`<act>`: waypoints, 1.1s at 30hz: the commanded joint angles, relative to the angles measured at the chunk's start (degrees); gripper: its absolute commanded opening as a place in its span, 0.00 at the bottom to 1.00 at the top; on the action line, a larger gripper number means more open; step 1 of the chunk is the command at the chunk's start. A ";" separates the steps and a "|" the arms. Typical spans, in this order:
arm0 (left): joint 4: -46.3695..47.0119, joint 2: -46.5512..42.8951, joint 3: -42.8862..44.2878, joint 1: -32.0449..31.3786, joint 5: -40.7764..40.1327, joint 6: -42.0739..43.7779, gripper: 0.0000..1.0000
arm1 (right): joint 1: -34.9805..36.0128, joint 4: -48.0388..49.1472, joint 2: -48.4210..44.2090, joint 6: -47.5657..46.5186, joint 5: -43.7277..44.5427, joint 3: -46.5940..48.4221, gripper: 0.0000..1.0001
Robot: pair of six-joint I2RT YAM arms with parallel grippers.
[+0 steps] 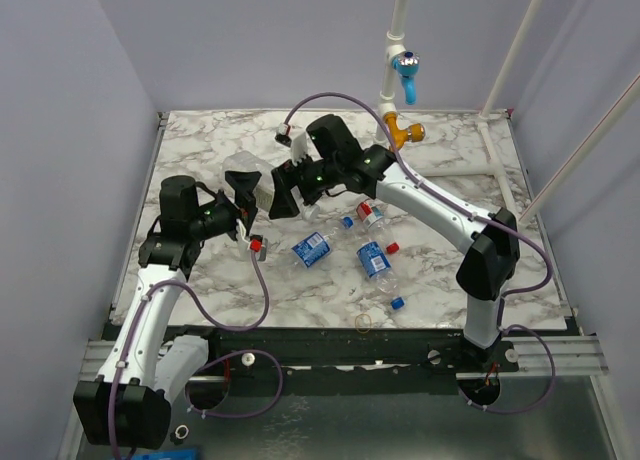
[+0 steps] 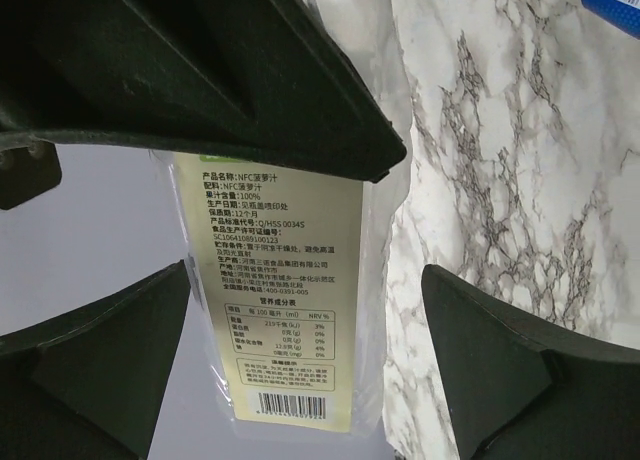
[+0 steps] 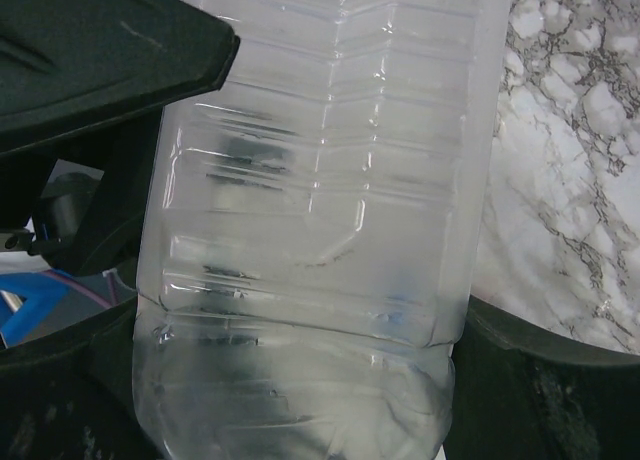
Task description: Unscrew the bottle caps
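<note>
The left gripper (image 1: 244, 192) stands wide open, its fingers either side of the wide clear bottle (image 2: 290, 280) without clamping it. A loose red cap (image 1: 257, 244) lies on the marble table (image 1: 200, 140) well to the right of this gripper. The right gripper (image 1: 284, 194) is closed on the same bottle from the other side. The 3 small bottles lie right of both grippers, apart from them: a blue-labelled bottle (image 1: 312, 248), a red-labelled bottle (image 1: 372, 218) and a second blue-labelled bottle (image 1: 375, 261). A blue cap (image 1: 397, 303) sits farthest right.
</note>
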 commanded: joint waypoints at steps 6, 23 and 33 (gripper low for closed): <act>-1.72 0.39 0.54 -1.35 -2.07 0.05 0.99 | 3.32 -4.74 0.63 -4.37 -2.99 4.08 0.72; 0.02 0.95 1.68 -3.67 -6.63 -7.99 0.35 | 3.87 0.66 -3.41 -3.05 4.99 2.74 1.00; 2.82 3.32 5.24 -3.64 -5.53 -51.68 0.18 | 3.87 8.21 -13.11 0.32 24.44 0.51 1.00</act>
